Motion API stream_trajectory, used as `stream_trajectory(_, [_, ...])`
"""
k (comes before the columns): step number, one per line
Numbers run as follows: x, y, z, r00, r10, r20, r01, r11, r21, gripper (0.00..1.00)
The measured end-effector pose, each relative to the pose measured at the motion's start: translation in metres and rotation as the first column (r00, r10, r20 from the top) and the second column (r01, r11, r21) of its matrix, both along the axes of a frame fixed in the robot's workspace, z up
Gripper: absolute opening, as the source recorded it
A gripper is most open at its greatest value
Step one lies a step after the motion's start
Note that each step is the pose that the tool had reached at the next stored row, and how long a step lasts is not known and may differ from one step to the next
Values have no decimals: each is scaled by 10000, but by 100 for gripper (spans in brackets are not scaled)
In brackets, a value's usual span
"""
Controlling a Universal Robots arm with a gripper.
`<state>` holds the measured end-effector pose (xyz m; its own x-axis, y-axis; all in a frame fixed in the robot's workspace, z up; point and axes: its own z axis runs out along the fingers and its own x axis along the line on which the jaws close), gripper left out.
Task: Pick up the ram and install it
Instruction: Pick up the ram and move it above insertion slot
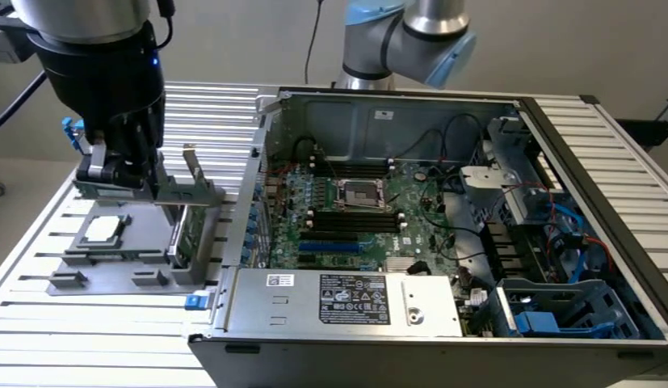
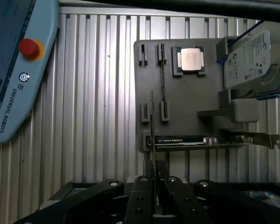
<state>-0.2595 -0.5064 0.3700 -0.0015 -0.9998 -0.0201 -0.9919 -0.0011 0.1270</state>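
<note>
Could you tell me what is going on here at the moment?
A Universal Robots arm's gripper is closed on the ram, a thin green stick seen edge-on in its grip, over the grey parts fixture beside the open computer case. A processor, an expansion card and a hard drive sit on that fixture. The ram is not yet installed on the motherboard.

ram (image 2: 152, 140), thin, edge-on, btw fingers (image 2: 141, 198)
</note>
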Motion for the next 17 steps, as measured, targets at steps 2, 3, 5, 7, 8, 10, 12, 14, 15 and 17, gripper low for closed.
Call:
stream_trajectory(2, [64,27,40,10000,0,0,0,10000,-15,15])
stream_trajectory(3, [96,41,61,10000,0,0,0,10000,-23,15])
stream_trajectory(5, [162,69,94,10000,0,0,0,10000,-38,15])
stream_trajectory(7, [224,95,114,10000,0,0,0,10000,-49,15])
stream_trajectory(8, [255,108,122,10000,0,0,0,10000,-53,15])
stream_trajectory(10, [319,133,133,10000,0,1,0,10000,-56,15])
stream_trajectory(12, [388,156,142,10000,0,1,0,10000,-57,15])
stream_trajectory(14, [461,177,148,10000,0,0,0,10000,-58,15])
stream_trajectory(15, [498,184,149,10000,-1,0,1,10000,-58,15])
stream_trajectory(17, [575,196,150,10000,0,0,0,10000,-58,15])
